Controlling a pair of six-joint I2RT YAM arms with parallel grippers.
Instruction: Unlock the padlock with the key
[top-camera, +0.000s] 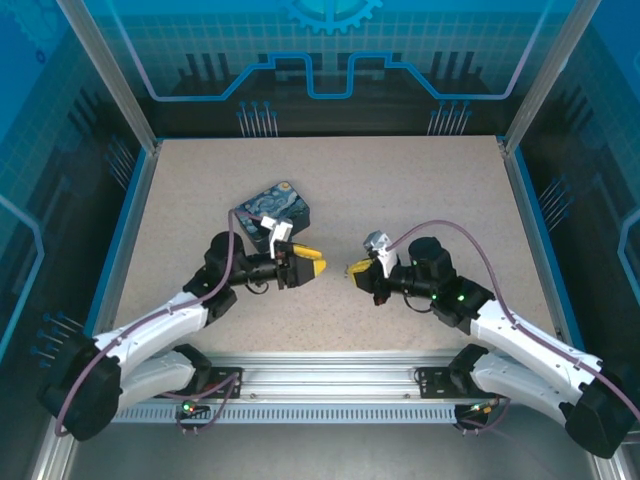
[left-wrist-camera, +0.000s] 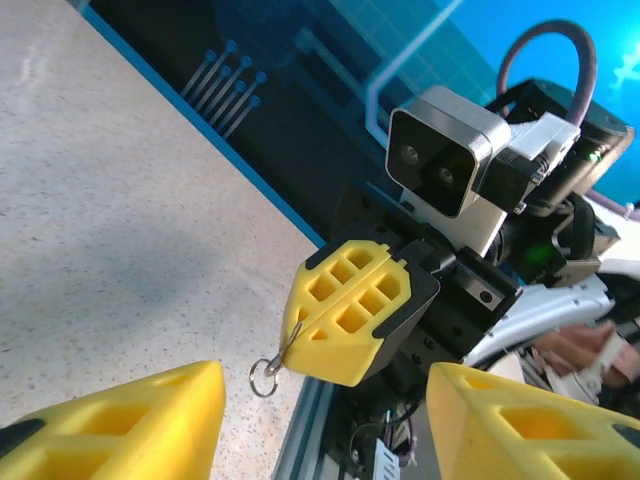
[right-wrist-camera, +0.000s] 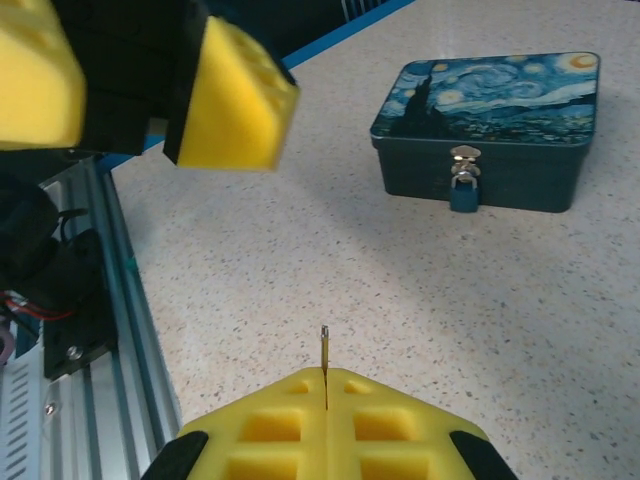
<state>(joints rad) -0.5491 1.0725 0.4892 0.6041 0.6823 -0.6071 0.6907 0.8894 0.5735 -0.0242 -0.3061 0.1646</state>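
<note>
Right gripper up front is pinched tight on the key, ring end poking straight out at the left gripper, whose fingers stand apart. Padlock hangs off the tin well beyond, closer to the left arm.

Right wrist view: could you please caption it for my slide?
Right gripper pinching the key, the padlock hanging on the tin beyond.

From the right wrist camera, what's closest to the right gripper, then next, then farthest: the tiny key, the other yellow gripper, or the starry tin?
1. Thin grey metal key, pinched in the right gripper's shut jaws.
2. Yellow-fingered left gripper, close by at the upper left.
3. Blue-and-yellow starry painted rectangular tin, farthest, at the upper right.
</note>
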